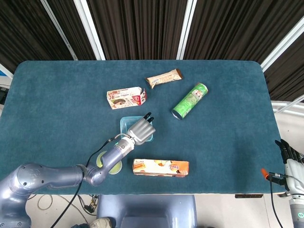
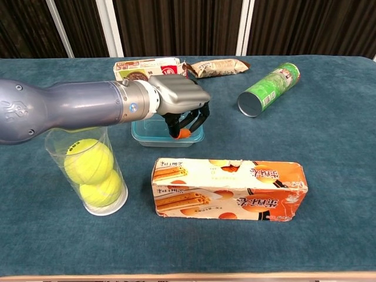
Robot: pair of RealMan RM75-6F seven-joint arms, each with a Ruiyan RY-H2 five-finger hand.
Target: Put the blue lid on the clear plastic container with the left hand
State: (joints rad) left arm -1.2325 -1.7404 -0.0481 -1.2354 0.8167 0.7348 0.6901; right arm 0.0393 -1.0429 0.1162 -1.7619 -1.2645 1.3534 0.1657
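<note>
Robot arms at a dark teal worktop (image 1: 57,95), seen from a head camera above and a chest camera in front. Left hand (image 2: 179,97) hangs palm down over a clear plastic container (image 2: 150,134), its dark fingers (image 2: 194,120) curled downward into or just above the container's right half, with a small orange patch showing between the fingertips. Whether the fingers grip anything cannot be told. From above, the left hand (image 1: 141,129) covers most of the container (image 1: 125,123), whose rim looks pale blue; whether that blue is the lid or the container's own edge cannot be told from either view.

Beyond the left hand lies an open red and white snack box (image 1: 126,98), and further beyond it, toward the right, a wrapped snack bar (image 1: 164,78). Off to the right of the left hand a green crisp tube (image 1: 190,100) lies on its side, closed end toward the robot. Nearer the robot than the left hand, a long orange biscuit box (image 2: 229,190) lies flat. Under the left forearm stands a clear tube of yellow tennis balls (image 2: 94,170), upright.

Right hand (image 1: 290,156) sits far off at the lower right edge of the head view, past the worktop's edge; it holds nothing, dark fingers spread a little apart
</note>
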